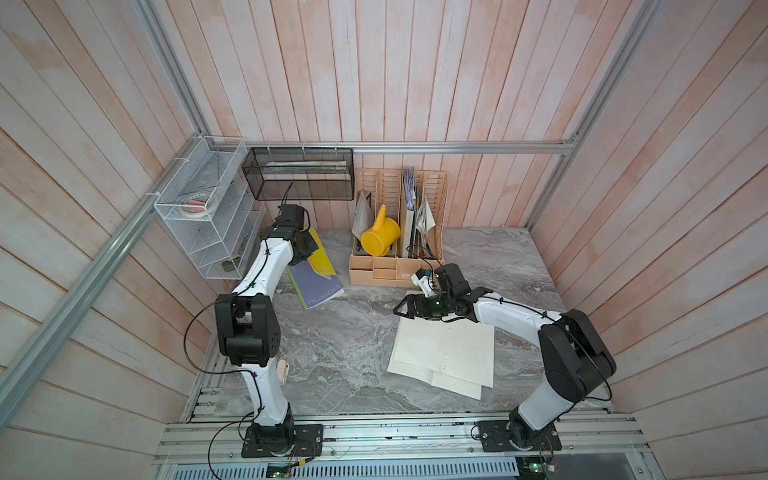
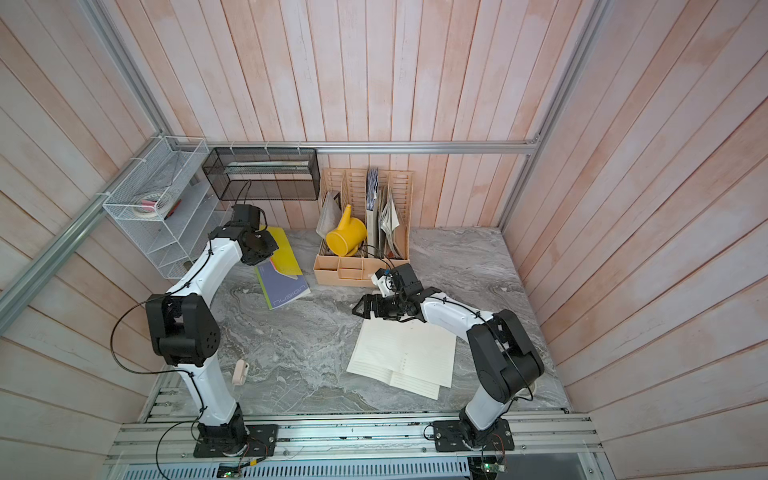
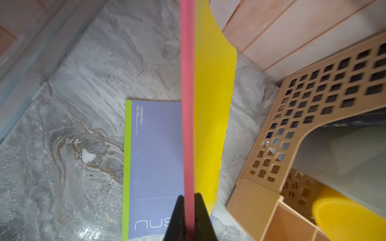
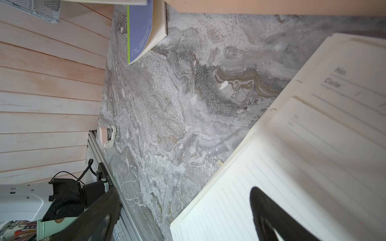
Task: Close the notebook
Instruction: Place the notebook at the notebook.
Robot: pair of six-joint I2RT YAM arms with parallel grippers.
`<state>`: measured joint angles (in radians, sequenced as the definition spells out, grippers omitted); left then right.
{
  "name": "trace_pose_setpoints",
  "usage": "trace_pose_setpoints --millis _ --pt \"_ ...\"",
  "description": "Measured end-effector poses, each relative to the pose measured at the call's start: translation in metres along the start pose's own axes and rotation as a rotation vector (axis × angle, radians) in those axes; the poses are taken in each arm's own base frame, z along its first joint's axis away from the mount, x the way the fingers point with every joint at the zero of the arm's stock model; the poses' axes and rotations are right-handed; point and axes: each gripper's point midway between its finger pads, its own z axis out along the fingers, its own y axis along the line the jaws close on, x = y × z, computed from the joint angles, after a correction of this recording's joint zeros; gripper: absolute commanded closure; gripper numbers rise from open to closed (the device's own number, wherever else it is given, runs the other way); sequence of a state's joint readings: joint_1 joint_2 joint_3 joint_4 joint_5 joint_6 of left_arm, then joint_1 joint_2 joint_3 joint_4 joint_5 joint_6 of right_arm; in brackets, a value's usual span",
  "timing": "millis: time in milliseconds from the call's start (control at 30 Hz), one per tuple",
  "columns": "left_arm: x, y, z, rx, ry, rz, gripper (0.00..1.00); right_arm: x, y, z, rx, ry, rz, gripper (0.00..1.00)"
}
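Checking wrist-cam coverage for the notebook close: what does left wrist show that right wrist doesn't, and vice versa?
Left wrist only: left claw shut on the lifted yellow cover, which is pink along its edge; yellow watering can.

Right wrist only: right claw open, one finger over an open lined notebook; small beige object.

Both: purple "nusign" cover lying flat, marble tabletop.

Glossy card-covered notebook [image 1: 322, 286], matt lined paper sheets [image 1: 449, 357], marble-look table [image 1: 345, 345], pale wood-plank walls [image 1: 374, 83].
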<state>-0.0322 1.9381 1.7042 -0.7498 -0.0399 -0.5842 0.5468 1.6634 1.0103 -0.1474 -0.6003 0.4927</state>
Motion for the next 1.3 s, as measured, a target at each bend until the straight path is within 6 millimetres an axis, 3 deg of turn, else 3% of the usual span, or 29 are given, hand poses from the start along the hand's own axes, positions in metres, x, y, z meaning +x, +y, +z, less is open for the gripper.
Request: trace_pose_setpoints --millis 133,233,500,733,1033,1300 --pt "0.038 0.031 0.034 -0.064 0.097 -0.033 1.0 -0.003 0.001 0.001 0.0 -0.001 -0.001 0.02" --pt "0.053 0.042 0.045 -0.096 0.134 -0.036 1.0 -0.003 0.001 0.001 0.0 0.0 -0.001 0.02" --pt "0.055 0.053 0.053 -0.132 0.11 -0.006 1.0 0.0 -0.001 0.001 0.002 0.004 0.003 0.02" --pt "0.064 0.066 0.081 -0.174 0.132 0.03 1.0 0.002 -0.002 0.001 0.005 0.008 0.006 0.02" --pt "0.06 0.064 0.084 -0.16 0.121 0.048 1.0 0.001 0.0 -0.001 0.002 0.001 0.001 0.02" --pt "0.059 0.044 0.08 -0.036 0.114 0.061 1.0 0.003 -0.001 0.0 0.004 0.005 0.005 0.02"
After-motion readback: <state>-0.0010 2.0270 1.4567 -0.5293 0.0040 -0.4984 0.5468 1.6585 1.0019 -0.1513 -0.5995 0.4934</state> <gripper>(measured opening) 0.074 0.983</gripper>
